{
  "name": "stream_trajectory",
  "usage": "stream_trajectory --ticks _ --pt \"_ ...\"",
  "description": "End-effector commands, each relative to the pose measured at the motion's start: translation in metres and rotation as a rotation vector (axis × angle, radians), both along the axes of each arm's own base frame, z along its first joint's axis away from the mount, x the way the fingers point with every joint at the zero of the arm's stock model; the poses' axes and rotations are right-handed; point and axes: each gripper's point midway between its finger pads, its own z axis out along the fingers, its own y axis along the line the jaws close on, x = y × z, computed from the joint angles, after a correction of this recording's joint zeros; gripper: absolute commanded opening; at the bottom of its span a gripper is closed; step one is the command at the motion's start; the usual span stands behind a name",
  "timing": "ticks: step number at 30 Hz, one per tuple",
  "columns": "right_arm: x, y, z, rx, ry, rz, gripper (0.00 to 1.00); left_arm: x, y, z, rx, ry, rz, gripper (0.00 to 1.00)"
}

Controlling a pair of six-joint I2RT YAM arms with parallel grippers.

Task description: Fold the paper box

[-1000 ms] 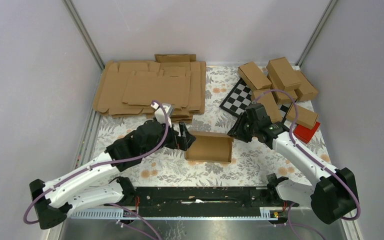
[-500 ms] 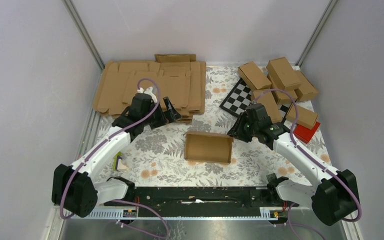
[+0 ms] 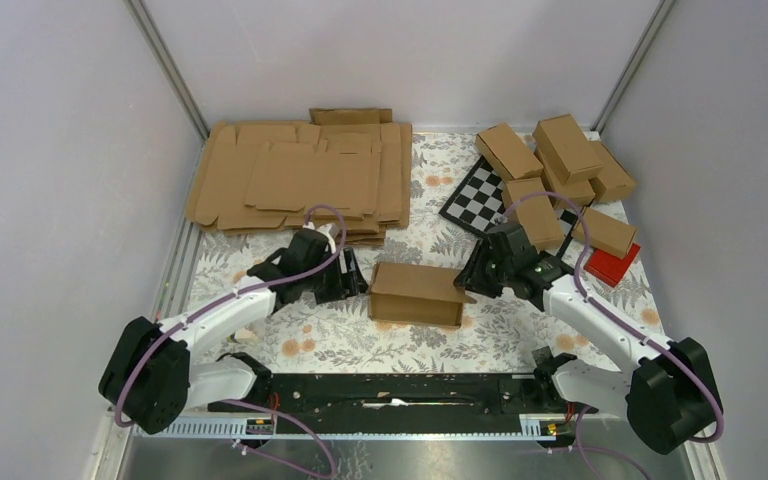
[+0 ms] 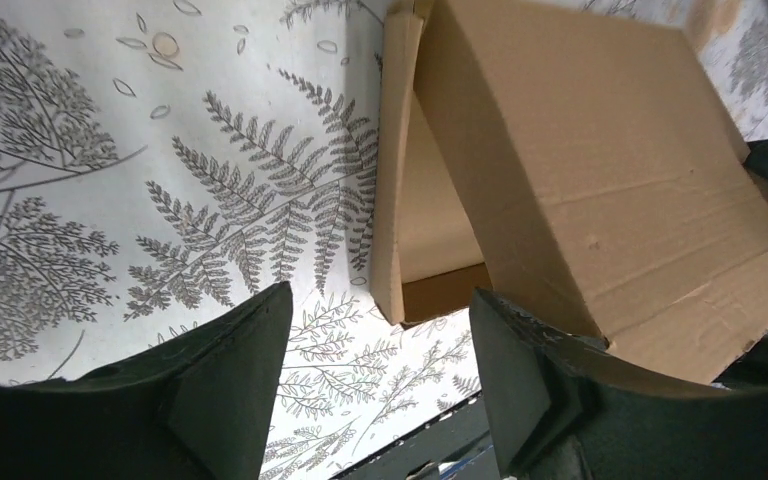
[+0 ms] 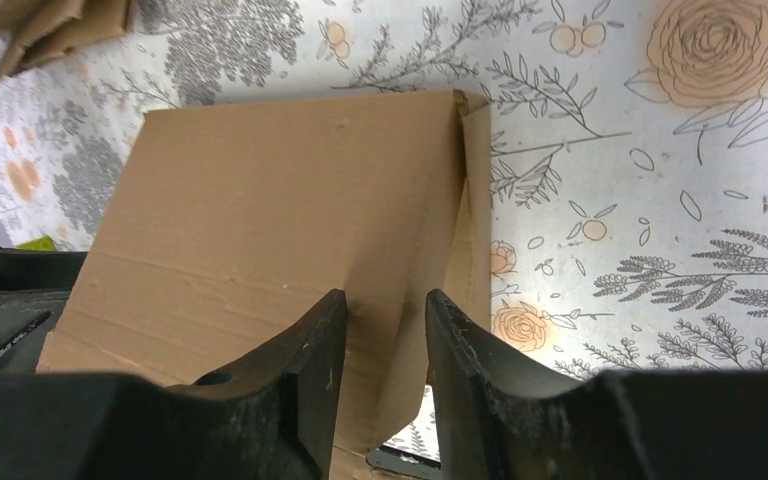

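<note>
The paper box lies mid-table with its lid only partway down and its long axis running from 9 to 3 o'clock, one arm at each end. The left gripper sits just off the 9 o'clock end, jaws wide and empty, facing the end that gapes open. The right gripper rests on the 3 o'clock end, fingers partway apart over the lid; I cannot tell whether they pinch it.
</note>
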Motion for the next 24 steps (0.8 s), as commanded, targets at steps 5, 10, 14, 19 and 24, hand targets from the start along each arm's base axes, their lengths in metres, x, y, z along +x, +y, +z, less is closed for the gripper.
stream_trajectory --ticks 5,10,14,19,24 --pt "-0.009 0.001 -0.013 -0.013 -0.020 0.015 0.41 0.003 -0.003 0.003 0.006 -0.084 0.022 0.68" --pt "-0.011 -0.003 -0.020 -0.039 -0.015 0.014 0.42 0.005 0.014 0.001 0.063 -0.100 0.093 0.68" --pt "-0.013 -0.003 -0.026 -0.052 -0.004 0.021 0.42 0.011 0.032 0.005 0.117 -0.121 0.193 0.81" --pt "-0.016 -0.003 -0.034 -0.083 0.012 0.036 0.42 0.018 0.021 0.032 0.038 -0.204 0.169 0.95" --pt "-0.019 -0.007 -0.044 -0.124 0.025 0.029 0.44 0.019 -0.007 0.059 -0.093 -0.265 0.071 0.99"
